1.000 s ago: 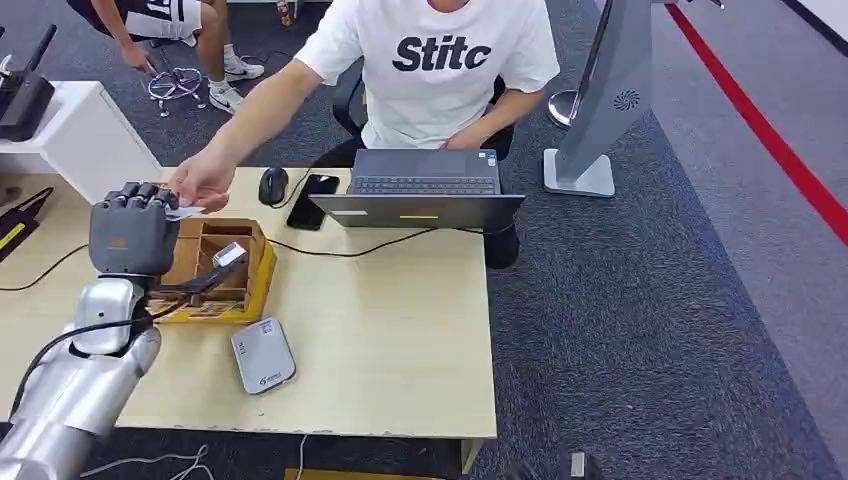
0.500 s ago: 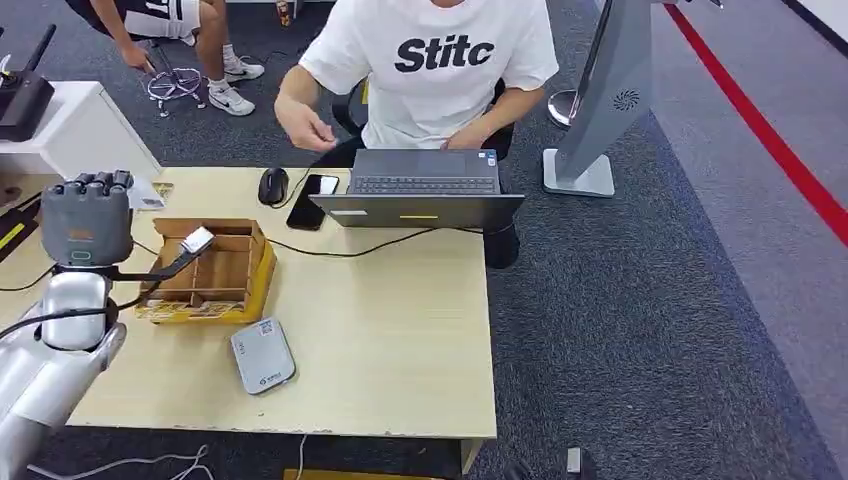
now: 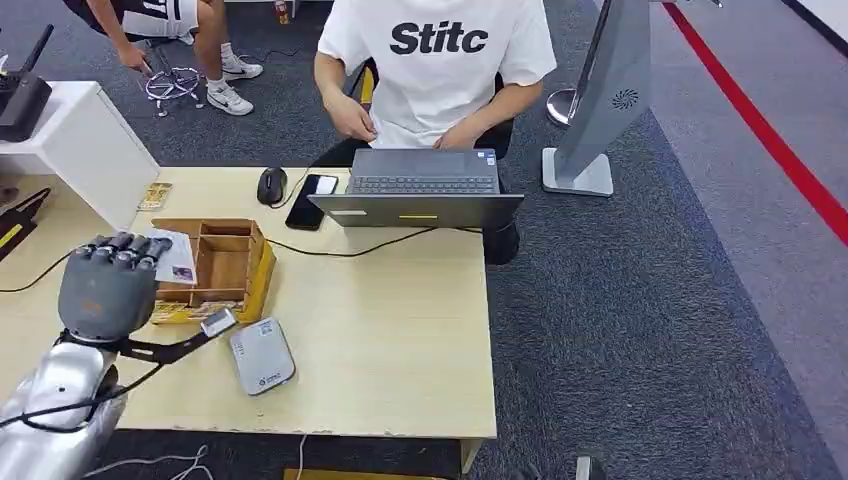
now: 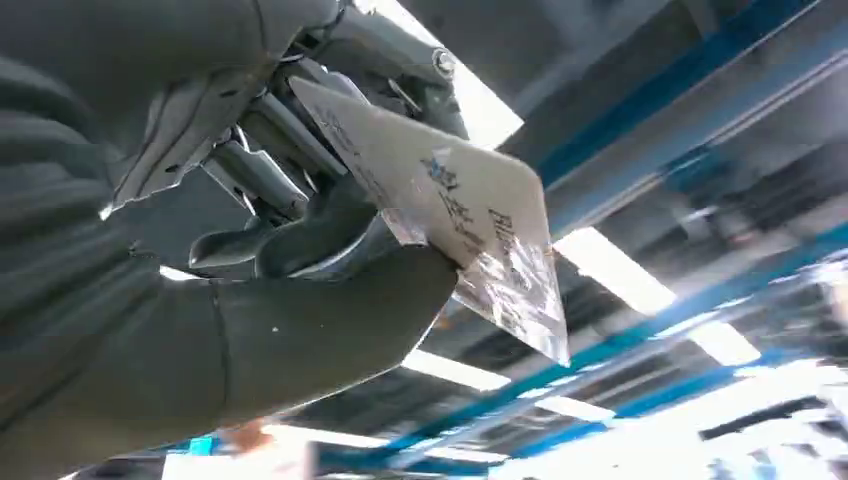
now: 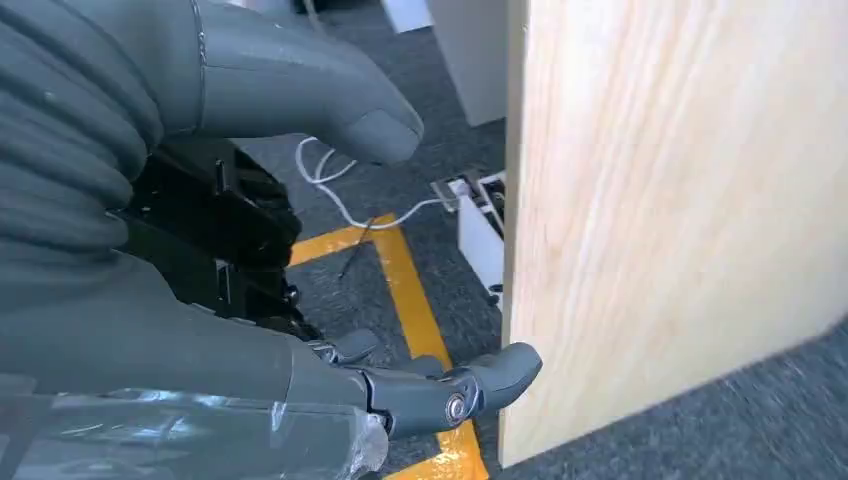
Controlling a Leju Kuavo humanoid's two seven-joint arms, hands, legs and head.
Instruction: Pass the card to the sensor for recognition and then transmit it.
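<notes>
Left hand (image 3: 106, 290) raised over near left of surface (image 3: 400, 330), pinching card (image 4: 450, 210) just left of sensor (image 3: 262, 355), right hand (image 5: 250, 330) empty, fingers apart, beside surface edge

A pale wooden table (image 3: 400, 330) stands on dark grey carpet (image 3: 640, 330) crossed by a red floor stripe (image 3: 770, 140), with a white cabinet (image 3: 85, 145) beside it, a grey metal stand (image 3: 600, 110) nearby, and long ceiling lights (image 4: 610, 270) overhead.
</notes>
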